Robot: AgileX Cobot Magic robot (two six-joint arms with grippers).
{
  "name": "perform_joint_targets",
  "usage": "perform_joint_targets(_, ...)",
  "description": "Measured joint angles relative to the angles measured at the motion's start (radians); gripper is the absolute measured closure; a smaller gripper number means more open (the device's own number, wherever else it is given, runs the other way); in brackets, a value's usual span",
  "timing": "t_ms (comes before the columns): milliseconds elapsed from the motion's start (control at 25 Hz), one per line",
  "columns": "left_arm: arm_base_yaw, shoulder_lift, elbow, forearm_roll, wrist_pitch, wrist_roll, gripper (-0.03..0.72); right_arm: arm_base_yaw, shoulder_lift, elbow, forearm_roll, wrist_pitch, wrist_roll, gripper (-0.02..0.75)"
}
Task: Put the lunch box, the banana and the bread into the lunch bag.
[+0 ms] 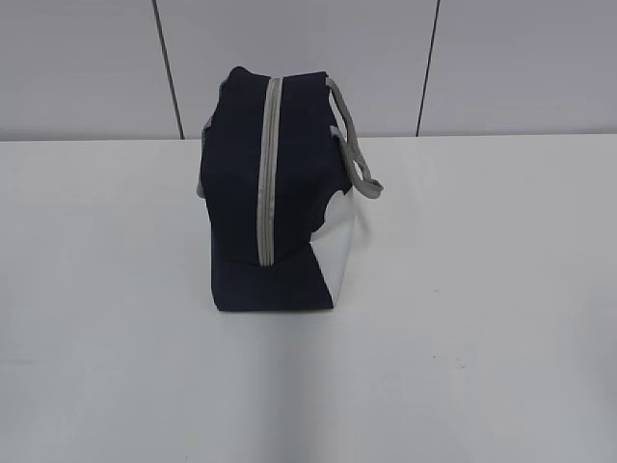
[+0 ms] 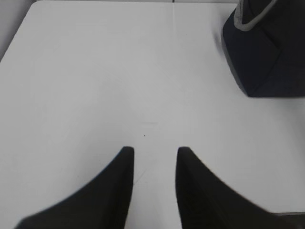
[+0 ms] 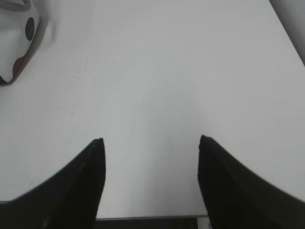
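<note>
A plain white table (image 1: 463, 318) runs back to a pale panelled wall (image 1: 87, 68) with dark vertical seams. The bag (image 1: 275, 193) stands upright near the middle of the table, grey zipper closed and facing the camera, its grey strap (image 1: 355, 145) hanging to the right. The left gripper (image 2: 155, 152) hovers narrowly parted over bare table, holding nothing. The right gripper (image 3: 150, 140) is spread wide, also holding nothing.
</note>
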Motion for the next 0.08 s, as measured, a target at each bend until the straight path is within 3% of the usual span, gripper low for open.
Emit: perform_joint_targets(80, 0.0, 0.0, 0.0, 0.0, 0.0, 0.0, 0.453, 0.0, 0.0, 0.0, 0.0, 0.0, 0.0, 0.281)
